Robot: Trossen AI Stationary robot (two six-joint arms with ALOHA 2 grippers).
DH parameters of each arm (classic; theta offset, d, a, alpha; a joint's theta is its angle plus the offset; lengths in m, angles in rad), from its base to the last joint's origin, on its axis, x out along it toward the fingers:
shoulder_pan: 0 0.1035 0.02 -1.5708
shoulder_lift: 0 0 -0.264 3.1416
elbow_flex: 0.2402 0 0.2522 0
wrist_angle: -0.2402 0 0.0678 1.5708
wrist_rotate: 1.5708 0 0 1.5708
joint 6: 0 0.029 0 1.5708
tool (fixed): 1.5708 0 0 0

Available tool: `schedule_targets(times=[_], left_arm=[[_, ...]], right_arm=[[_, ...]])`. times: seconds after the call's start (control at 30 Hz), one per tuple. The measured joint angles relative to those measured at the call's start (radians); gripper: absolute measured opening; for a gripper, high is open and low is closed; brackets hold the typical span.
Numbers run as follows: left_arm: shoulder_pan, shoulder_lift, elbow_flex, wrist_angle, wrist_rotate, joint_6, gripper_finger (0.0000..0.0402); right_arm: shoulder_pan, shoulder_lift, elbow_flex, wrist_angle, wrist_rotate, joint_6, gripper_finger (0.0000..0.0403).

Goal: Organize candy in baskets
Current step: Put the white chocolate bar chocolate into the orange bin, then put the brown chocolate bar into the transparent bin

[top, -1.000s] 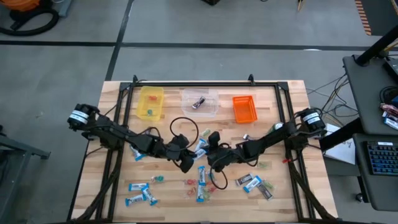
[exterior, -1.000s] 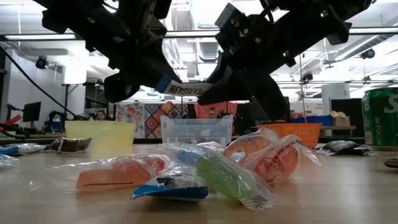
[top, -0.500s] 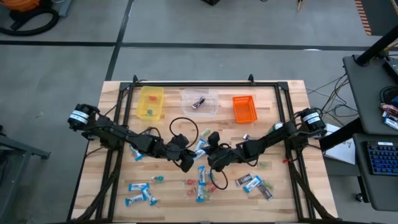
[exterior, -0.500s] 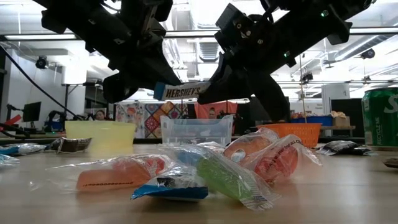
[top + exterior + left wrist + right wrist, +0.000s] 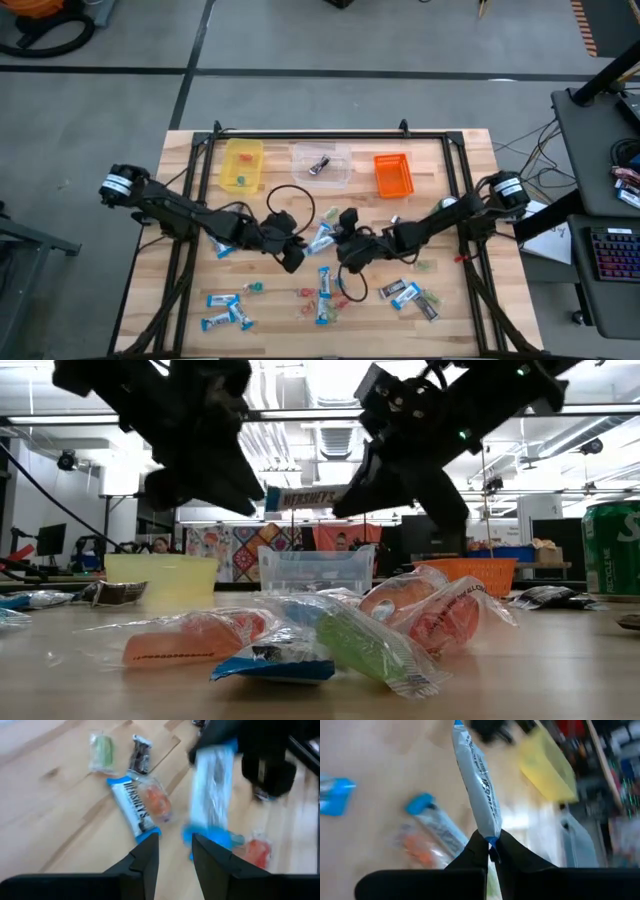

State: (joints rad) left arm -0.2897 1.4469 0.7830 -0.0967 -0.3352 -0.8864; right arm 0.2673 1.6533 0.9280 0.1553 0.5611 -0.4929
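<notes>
My right gripper is shut on a blue-and-white Hershey's bar above the middle of the table; the bar also shows in the high view. My left gripper is open and empty just left of the bar's free end, apart from it. Loose candy lies on the table below. The yellow basket, the clear basket and the orange basket stand in a row at the far side. My right gripper pinches the bar's blue end seam between its two fingers. The fingers slant down from the table's right. The bar sticks out ahead of them toward the table's left, about level, lifted clear of the table.
Blue-and-white bars lie at the near left and near right. Wrapped red, orange and green pieces lie in the middle. A black cable loop lies behind the left gripper. A green can stands at the right.
My left gripper has let go of the bar's left end and drawn back toward the table's left. The bar is now in my right gripper, about level, and has risen a little.
</notes>
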Motion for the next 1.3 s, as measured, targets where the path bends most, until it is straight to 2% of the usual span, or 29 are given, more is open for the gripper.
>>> schedule_targets(times=[0.13,0.27,0.4,0.5,0.6,0.73,1.03,1.13,1.3], left_arm=[[0.000,-0.076,0.000,-0.036,0.001,0.076,0.0099],[-0.002,-0.145,0.000,-0.031,-0.009,0.165,0.0094],[-0.004,-0.188,0.000,-0.023,-0.052,0.207,0.0092],[-0.004,-0.194,0.000,-0.019,-0.073,0.233,0.0091],[-0.004,-0.187,0.000,-0.016,-0.075,0.251,0.0091],[-0.004,-0.171,0.000,-0.017,-0.075,0.254,0.0091],[-0.004,-0.159,0.000,-0.017,-0.075,0.251,0.0091],[-0.005,-0.159,0.000,-0.017,-0.070,0.245,0.0091],[-0.005,-0.159,0.000,-0.076,-0.065,0.174,0.0091]], right_arm=[[-0.071,-0.111,0.000,-0.184,0.062,0.201,0.0008],[-0.222,-0.254,0.000,-0.486,0.061,0.545,0.0008],[-0.426,-0.368,0.000,-0.835,-0.024,0.944,0.0008],[-0.558,-0.401,-0.002,-1.016,-0.083,1.102,0.0008],[-0.627,-0.404,-0.003,-1.037,-0.098,1.101,0.0009],[-0.652,-0.395,-0.003,-1.029,-0.101,1.069,0.0024],[-0.654,-0.388,-0.003,-1.006,-0.126,1.025,0.0110],[-0.651,-0.389,-0.003,-1.002,-0.131,1.015,0.0125],[-0.640,-0.389,-0.003,-0.969,-0.197,0.997,0.0134]])
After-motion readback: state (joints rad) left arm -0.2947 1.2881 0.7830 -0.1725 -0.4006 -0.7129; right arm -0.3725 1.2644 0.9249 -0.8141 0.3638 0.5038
